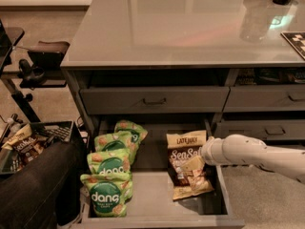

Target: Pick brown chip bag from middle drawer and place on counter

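Brown chip bag (187, 163): dark brown crinkly bag with cream bands and white "Sea Salt" lettering, lying flat at lower centre-right of the frame on the drawer floor.
Middle drawer (157, 209): wide dark-grey tray-like drawer, pulled open along the bottom of the frame, with the bag in its right half.
Green bags (110, 175): several green "dang" snack bags overlapping in the drawer's left half, apart from the brown one.
Gripper (205, 152): at the tip of the white rounded arm (257, 154) that reaches in from the right edge, against the bag's right side. I cannot tell whether it is wide, narrow or holding the bag.
Counter (190, 27): large glossy grey top across the upper frame — the bag is not yet on it.
Progress: early, by my reading. The drawer is open and the reach is made — whether the grasp is made I cannot tell, and lifting and placing are left.
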Available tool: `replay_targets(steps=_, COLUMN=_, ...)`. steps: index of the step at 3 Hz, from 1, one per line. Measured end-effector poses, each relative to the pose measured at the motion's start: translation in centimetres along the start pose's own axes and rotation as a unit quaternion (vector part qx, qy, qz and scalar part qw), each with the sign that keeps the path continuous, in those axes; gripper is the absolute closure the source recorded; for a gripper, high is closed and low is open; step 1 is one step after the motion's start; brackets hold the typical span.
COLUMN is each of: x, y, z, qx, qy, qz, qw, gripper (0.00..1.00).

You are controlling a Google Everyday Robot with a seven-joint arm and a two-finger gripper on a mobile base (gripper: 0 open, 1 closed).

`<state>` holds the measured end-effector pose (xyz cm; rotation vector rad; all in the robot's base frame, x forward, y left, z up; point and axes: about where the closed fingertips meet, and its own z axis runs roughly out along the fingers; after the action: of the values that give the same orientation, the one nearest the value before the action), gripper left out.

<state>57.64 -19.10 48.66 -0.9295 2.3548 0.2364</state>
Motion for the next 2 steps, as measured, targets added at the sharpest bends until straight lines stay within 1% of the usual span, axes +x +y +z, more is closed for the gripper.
replay_targets(steps=1, x=1.6, y=0.9, z=1.9, qx=-0.009, qy=0.019, qz=0.017, qw=0.9996, gripper=0.00)
replay_targets(steps=2, x=2.8, y=2.1, z=3.8, qx=-0.024, qy=0.036, qz=0.024, qw=0.9988, gripper=0.00)
